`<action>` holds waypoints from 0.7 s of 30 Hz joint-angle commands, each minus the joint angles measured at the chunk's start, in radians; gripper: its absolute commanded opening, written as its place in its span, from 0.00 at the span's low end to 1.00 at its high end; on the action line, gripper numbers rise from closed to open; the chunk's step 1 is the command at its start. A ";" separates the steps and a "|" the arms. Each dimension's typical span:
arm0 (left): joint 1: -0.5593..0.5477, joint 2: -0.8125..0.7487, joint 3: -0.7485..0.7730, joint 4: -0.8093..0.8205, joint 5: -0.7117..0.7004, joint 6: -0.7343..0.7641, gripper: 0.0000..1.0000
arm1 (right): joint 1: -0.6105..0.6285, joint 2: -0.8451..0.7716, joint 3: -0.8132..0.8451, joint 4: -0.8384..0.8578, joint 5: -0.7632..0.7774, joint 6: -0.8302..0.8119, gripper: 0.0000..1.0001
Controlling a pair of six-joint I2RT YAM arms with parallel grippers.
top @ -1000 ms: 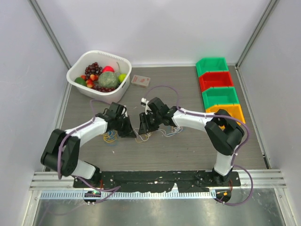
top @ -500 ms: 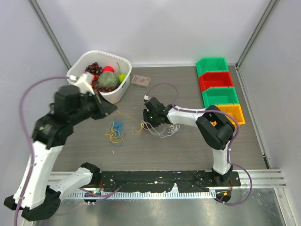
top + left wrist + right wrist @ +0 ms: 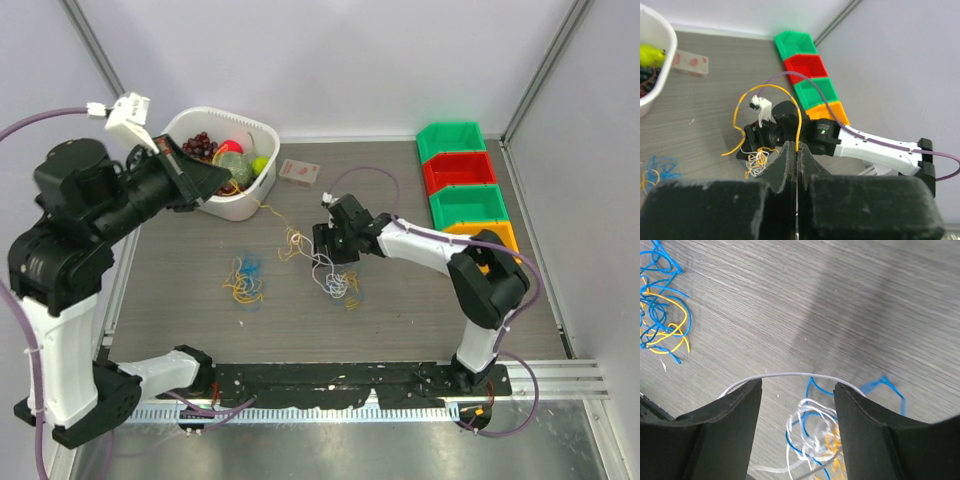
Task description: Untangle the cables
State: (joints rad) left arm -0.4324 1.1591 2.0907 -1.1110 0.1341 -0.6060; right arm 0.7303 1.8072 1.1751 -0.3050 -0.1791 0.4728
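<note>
Cables [image 3: 335, 283] knotted at 12 o'clock: my left gripper [image 3: 796, 150] clenches the yellow cable [image 3: 767, 86] to draw it free; right gripper [image 3: 797, 386] released.

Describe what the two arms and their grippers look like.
The left arm and right arm both have white links between bulky black joints, and a purple-grey hose loops along each. The left gripper and right gripper have matte black, wedge-shaped fingers.

The desk [image 3: 850, 300] under the right pincer [image 3: 797, 395] is showing matt grey wood grain. The cables [image 3: 812, 437] below it are looking smooth, plastic-coated. The left pincer [image 3: 796, 150] pads [image 3: 710, 210] are looking rough, matt black. Beyond them, the tub [image 3: 669, 50] is gleaming like white plastic.
</note>
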 commanded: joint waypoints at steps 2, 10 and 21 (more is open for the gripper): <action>0.000 0.037 -0.029 0.089 0.119 -0.060 0.00 | -0.046 -0.221 0.080 -0.129 0.089 -0.100 0.68; 0.000 0.068 -0.024 0.109 0.179 -0.071 0.00 | -0.198 -0.495 0.029 -0.161 -0.138 -0.233 0.68; 0.001 0.109 0.049 0.077 0.236 -0.043 0.00 | -0.065 -0.490 -0.124 0.227 -0.448 -0.174 0.65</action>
State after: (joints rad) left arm -0.4324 1.2613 2.0895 -1.0595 0.3267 -0.6716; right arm 0.6315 1.2514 1.0382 -0.2268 -0.5362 0.2989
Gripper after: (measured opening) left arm 0.011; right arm 0.658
